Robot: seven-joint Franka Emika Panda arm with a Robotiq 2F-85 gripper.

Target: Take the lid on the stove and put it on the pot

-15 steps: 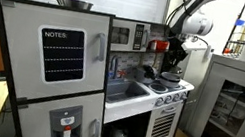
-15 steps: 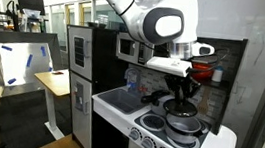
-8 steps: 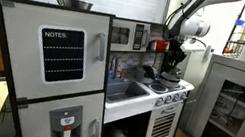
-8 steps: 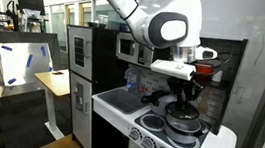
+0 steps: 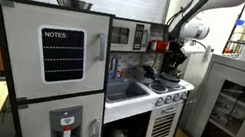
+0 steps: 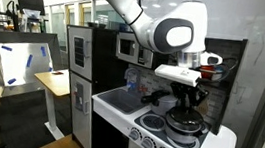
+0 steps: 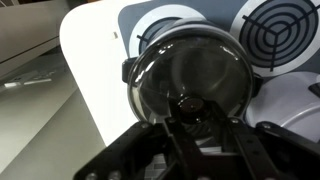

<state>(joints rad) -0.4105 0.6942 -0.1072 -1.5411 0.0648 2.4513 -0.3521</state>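
Note:
In the wrist view the round dark glass lid (image 7: 190, 65) fills the middle, lying over the pot, whose handle stub (image 7: 128, 72) sticks out at its left. My gripper (image 7: 190, 112) is right above it with its fingers closed on the lid's dark centre knob. In an exterior view the gripper (image 6: 185, 98) hangs over the pot (image 6: 182, 123) on the white stove (image 6: 217, 144). In the farther exterior view the gripper (image 5: 172, 62) is above the stove (image 5: 172, 87). The pot's inside is hidden by the lid.
Black burners (image 7: 277, 28) lie beside the pot. A sink (image 5: 124, 89) is next to the stove, then a grey fridge with a NOTES board (image 5: 62, 56) and a steel bowl (image 5: 73, 3) on top. A grey cabinet (image 5: 238, 104) stands by the stove.
The arm's wrist has shifted slightly sideways over the stove with the lid in the gripper. The pot has not moved.

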